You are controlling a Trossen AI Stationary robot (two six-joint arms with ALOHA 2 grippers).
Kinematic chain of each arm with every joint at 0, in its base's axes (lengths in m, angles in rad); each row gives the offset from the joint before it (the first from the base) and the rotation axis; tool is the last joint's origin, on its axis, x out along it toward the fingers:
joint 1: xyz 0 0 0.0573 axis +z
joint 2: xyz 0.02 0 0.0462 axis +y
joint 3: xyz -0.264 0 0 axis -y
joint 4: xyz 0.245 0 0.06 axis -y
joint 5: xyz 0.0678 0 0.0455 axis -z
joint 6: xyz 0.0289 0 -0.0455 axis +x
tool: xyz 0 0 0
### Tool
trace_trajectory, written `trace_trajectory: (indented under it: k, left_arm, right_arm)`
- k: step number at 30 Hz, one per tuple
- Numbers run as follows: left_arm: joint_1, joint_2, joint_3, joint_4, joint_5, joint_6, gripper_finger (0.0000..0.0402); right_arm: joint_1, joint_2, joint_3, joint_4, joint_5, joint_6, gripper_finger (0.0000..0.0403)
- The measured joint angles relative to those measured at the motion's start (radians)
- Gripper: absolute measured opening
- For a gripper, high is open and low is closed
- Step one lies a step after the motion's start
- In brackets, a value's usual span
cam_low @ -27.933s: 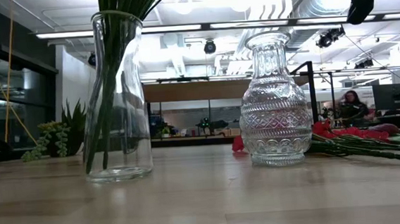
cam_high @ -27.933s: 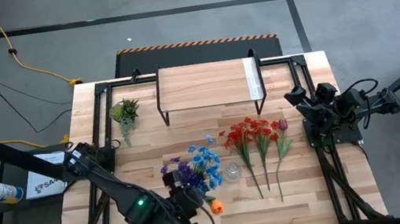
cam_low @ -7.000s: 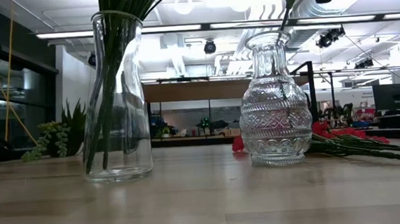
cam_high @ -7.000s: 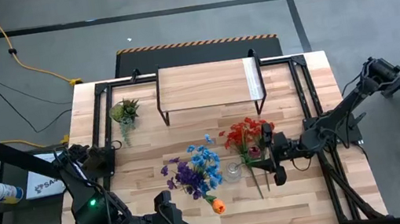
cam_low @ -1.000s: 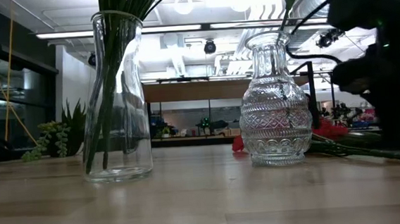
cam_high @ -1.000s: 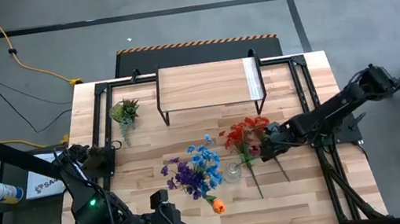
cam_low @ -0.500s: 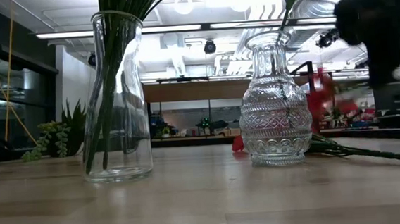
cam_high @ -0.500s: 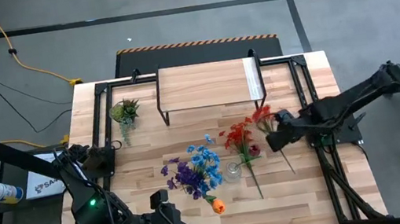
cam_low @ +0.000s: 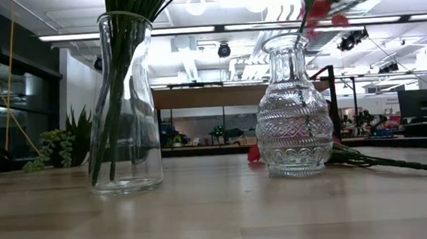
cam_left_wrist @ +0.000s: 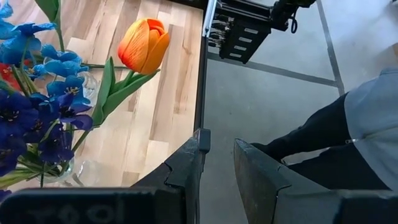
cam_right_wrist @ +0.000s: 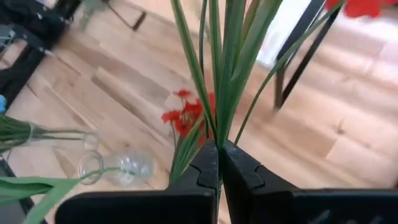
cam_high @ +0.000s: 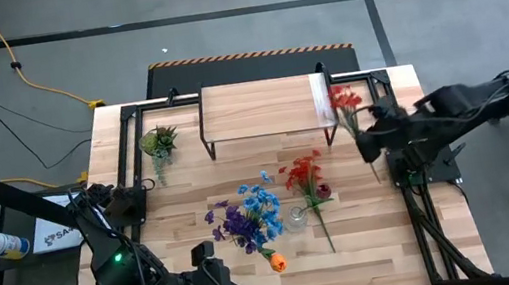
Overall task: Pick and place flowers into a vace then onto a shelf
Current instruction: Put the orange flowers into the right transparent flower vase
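My right gripper [cam_high: 366, 143] hovers off the right end of the shelf [cam_high: 265, 109], shut on a red flower [cam_high: 343, 101]. A plain glass vase [cam_low: 122, 103] holds the blue, purple and orange flowers [cam_high: 246, 223]. Beside it stands a patterned glass vase [cam_low: 293, 106] with one stem in it. More red flowers [cam_high: 301, 171] lie flat on the table, their stems toward the near edge. At the near left edge, my left gripper [cam_left_wrist: 217, 149] is open and has nothing between its fingers. My right gripper pinches the red flower's green stem and leaves [cam_right_wrist: 214, 134] between its two fingers, about midway along the stem. The fingers come from the table's right and lie across it. The flower is lifted clear of the table, its blossom [cam_high: 343, 101] toward the far edge.
A small spiky potted plant [cam_high: 159, 141] stands at the far left. Black frame rails [cam_high: 387, 113] run along the table's sides. A person's dark trouser leg [cam_left_wrist: 323, 130] shows on the floor beyond the near edge.
My right gripper has gone from wide open to shut on one red flower, and is a little lower than before, beside the shelf's right end. The flower has been lifted clear of the other red flowers, which stay on the table.
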State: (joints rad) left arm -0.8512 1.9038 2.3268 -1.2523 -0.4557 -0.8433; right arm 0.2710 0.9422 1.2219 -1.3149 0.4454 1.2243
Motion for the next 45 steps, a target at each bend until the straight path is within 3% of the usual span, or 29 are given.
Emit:
trace_trajectory:
  k: [6, 13, 19, 27, 37, 45]
  left_arm:
    - [0.0, 0.0, 0.0, 0.026, -0.001, 0.0, 0.0134]
    - [0.0, 0.0, 0.0, 0.026, -0.004, 0.0, 0.0134]
    - [0.0, 0.0, 0.0, 0.025, -0.007, 0.0, 0.0134]
    - [0.0, 0.0, 0.0, 0.023, -0.01, 0.0, 0.0134]
    - [0.0, 0.0, 0.0, 0.023, -0.01, 0.0, 0.0134]
    - [0.0, 0.0, 0.0, 0.024, -0.025, 0.0, 0.0134]
  right_arm:
    - [0.0, 0.023, 0.166, -0.143, 0.055, -0.046, 0.0]
    - [0.0, 0.053, 0.301, -0.102, 0.071, -0.176, 0.0]
    - [0.006, 0.075, 0.367, 0.094, 0.035, -0.362, 0.0]
    - [0.096, 0.08, 0.367, 0.443, -0.036, -0.567, 0.0]
    - [0.235, 0.095, 0.367, 0.665, -0.063, -0.711, 0.0]
    - [0.321, 0.114, 0.366, 0.743, -0.063, -0.94, 0.0]
